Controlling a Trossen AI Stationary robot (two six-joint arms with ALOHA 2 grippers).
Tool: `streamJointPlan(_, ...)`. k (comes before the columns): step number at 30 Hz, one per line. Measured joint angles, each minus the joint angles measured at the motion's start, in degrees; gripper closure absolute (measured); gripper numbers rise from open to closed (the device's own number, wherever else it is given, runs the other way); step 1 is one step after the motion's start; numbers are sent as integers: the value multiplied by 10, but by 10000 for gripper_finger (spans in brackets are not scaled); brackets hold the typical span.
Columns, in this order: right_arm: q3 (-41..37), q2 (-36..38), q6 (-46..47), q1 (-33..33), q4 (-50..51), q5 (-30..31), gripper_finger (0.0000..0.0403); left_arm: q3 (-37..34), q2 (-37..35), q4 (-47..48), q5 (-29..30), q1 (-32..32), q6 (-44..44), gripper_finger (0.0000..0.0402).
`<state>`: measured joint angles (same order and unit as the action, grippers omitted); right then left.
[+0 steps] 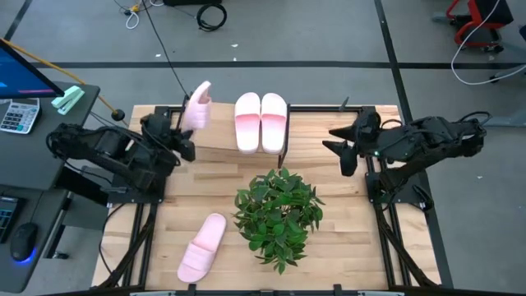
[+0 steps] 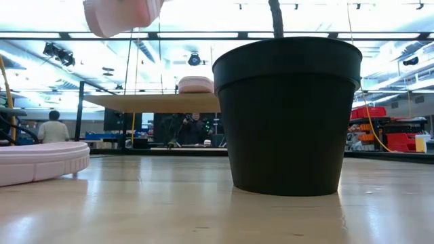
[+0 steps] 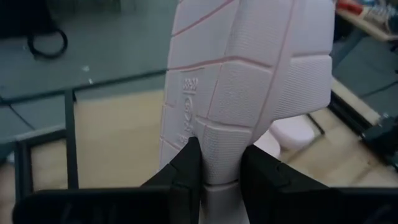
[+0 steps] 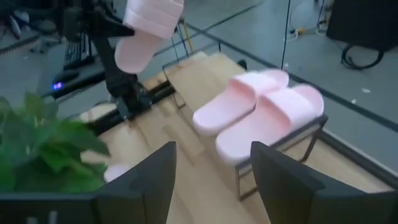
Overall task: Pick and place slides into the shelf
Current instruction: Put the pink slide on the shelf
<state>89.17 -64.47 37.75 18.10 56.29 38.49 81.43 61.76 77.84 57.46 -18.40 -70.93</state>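
My left gripper (image 3: 221,152) is shut on a pale pink slide (image 1: 197,105) and holds it in the air over the left end of the shelf (image 1: 220,153). The slide also shows from the side, high up (image 4: 146,31) (image 2: 122,13). Two more slides (image 1: 261,122) lie side by side, soles down, on the shelf's right part. Another slide (image 1: 203,247) lies sole down on the table near the front left. My right gripper (image 4: 211,162) stands open above the table's right side, with nothing between its fingers. My left gripper pinches one end of the slide's sole (image 3: 219,163) between its two fingers (image 3: 188,163). The ribbed underside faces the wrist camera. The fingers come from the table's left, slanting a little downward. The slide is lifted clear and stands up steeply from the fingers.
A potted green plant (image 1: 279,215) in a black pot (image 2: 288,115) stands mid-table, in front of the shelf. A desk with a calculator (image 1: 18,113) and a mouse is off the table's left edge. People show in the room behind (image 2: 51,129).
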Motion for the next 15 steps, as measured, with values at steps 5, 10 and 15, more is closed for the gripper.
streamJointPlan(5,0,0,-38,-41,-30,-31,190,-7,11,-88,142,-8,105,319)
streamJointPlan(10,0,0,-52,-79,-50,-58,190,-23,45,-167,262,-18,189,319)
streamJointPlan(15,0,0,-27,-118,-146,-92,190,-24,102,-167,318,-30,252,320)
